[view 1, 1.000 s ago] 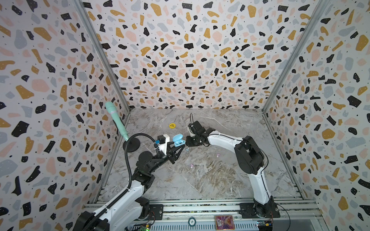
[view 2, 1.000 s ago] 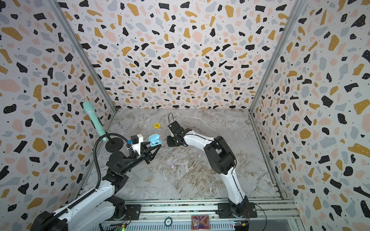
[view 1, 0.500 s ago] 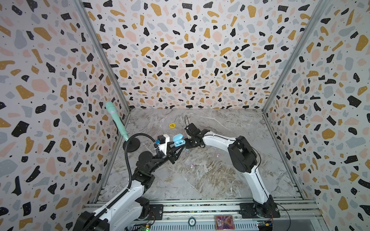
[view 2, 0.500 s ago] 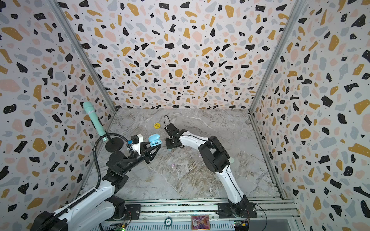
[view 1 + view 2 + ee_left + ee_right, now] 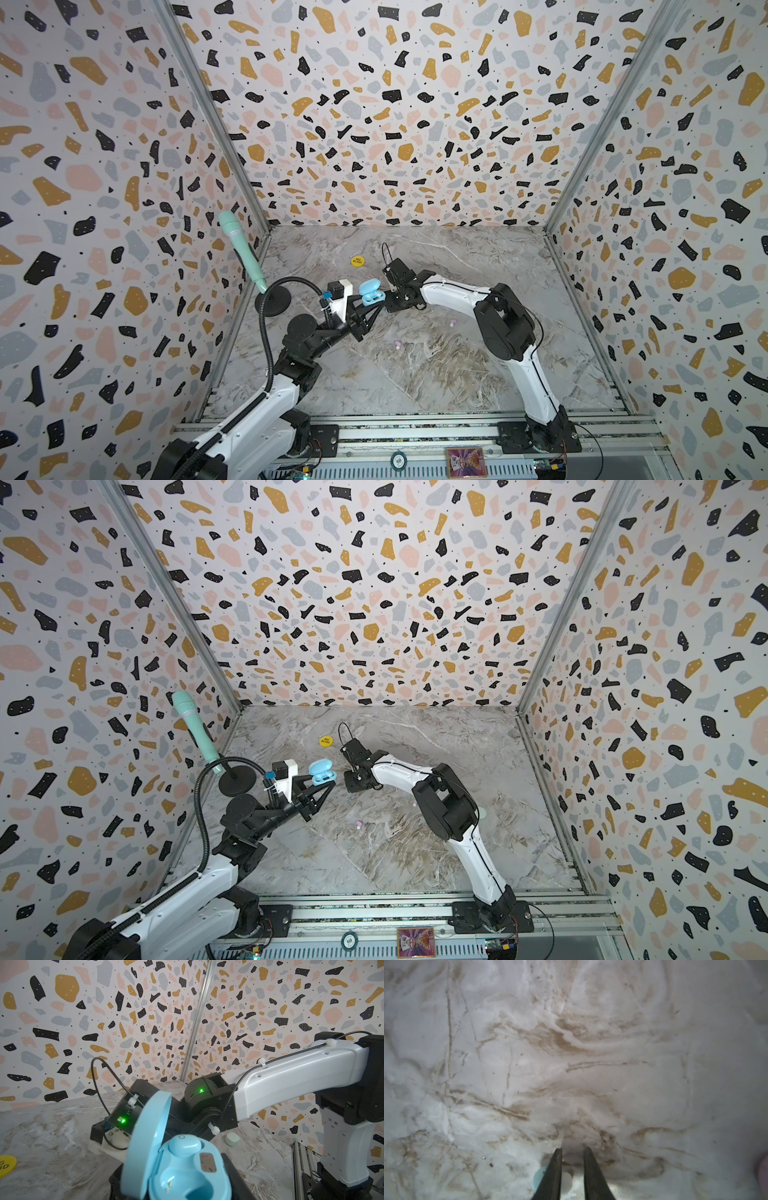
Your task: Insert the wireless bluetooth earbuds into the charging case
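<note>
Lying beneath right tool (image 5: 572, 1153): blue earbud (image 5: 538, 1177)

- The charging case (image 5: 180, 1167) is showing smooth, glossy pale-blue plastic, catching soft highlights on its lid.
- The pale green puck (image 5: 232, 1139) is looking like matt, smooth plastic.
- The table (image 5: 436, 374) is presenting a marble-patterned surface, smooth with a faint sheen.
- The walls (image 5: 374, 104) are showing a flat, matt terrazzo print.
- The right arm's shell (image 5: 291, 1084) is gleaming as smooth white plastic.
- The right gripper (image 5: 572, 1153) is looking matt black.
- The front rail (image 5: 415, 434) is showing bare, grooved metal.
- The gooseneck (image 5: 264, 340) is showing ribbed black sheathing.
</note>
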Available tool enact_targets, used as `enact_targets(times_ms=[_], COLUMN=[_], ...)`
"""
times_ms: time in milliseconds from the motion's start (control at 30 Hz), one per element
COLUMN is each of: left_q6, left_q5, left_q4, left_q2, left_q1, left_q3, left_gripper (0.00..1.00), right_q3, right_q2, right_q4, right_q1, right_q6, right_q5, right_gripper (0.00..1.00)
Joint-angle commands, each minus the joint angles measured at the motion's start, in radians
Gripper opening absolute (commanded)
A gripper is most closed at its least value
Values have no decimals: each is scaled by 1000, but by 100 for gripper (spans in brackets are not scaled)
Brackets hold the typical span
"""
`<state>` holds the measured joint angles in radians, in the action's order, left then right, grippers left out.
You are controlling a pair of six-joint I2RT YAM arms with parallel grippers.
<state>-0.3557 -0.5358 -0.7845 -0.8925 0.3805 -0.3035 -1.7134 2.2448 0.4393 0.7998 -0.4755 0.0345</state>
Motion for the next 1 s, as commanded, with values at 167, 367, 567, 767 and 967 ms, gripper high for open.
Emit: enact_targets(times_ms=[167,367,567,767,967], left_q6=[-5,-7,-11,-14,0], left_q5=[-15,-14,-6,67,180], left_q4=[-39,-39,-39,26,185], left_q2=[14,15,17,39,53], left_q1=[-6,-5,-6,-6,-5], left_q3=[-23,-22,-22,-21,-54], left_gripper=[13,13,13,13,12], right_q3=[54,78,79,31,-24], right_q2=[-71,-91,-123,-131,-106], right_q4=[74,60,52,72,101], right_q1=[4,3,-24,-24,-3], right_q6=[-27,-55,-101,-121,-130], right_q5=[5,28,29,34,33], right_gripper=[21,21,27,36,39])
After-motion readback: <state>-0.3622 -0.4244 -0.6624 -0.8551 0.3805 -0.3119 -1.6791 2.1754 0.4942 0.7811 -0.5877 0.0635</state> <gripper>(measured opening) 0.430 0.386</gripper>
